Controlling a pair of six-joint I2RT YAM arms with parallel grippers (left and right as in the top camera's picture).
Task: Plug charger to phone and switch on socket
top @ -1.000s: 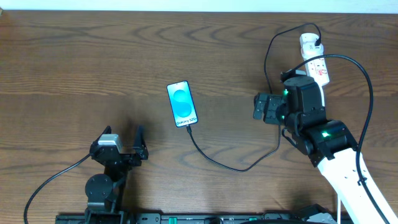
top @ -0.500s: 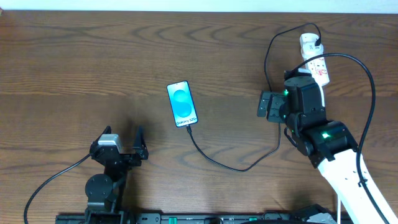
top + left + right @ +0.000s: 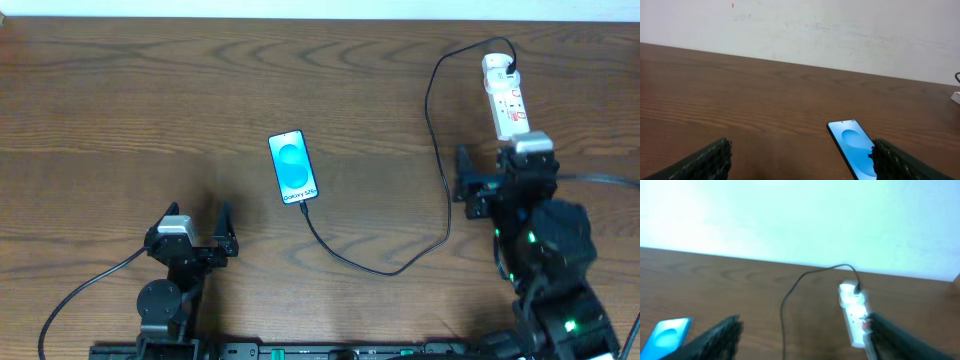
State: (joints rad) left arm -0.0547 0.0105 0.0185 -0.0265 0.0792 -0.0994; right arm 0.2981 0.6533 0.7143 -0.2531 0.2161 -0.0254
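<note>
The phone lies flat mid-table with its blue-cyan screen up; it also shows in the left wrist view and at the lower left of the right wrist view. The black charger cable runs from the phone's near short edge in a loop up to its black plug in the white socket strip. The socket and cable also show in the right wrist view. My right gripper is open and empty, just in front of the socket. My left gripper is open and empty, near the front edge.
The brown wooden table meets a pale wall at the back. A black cable trails from the left arm's wrist. The right arm's body fills the lower right.
My right gripper has pulled back to the right and upward, away from the middle of the table. The socket strip is now uncovered. The left arm, phone and cable have not moved.
</note>
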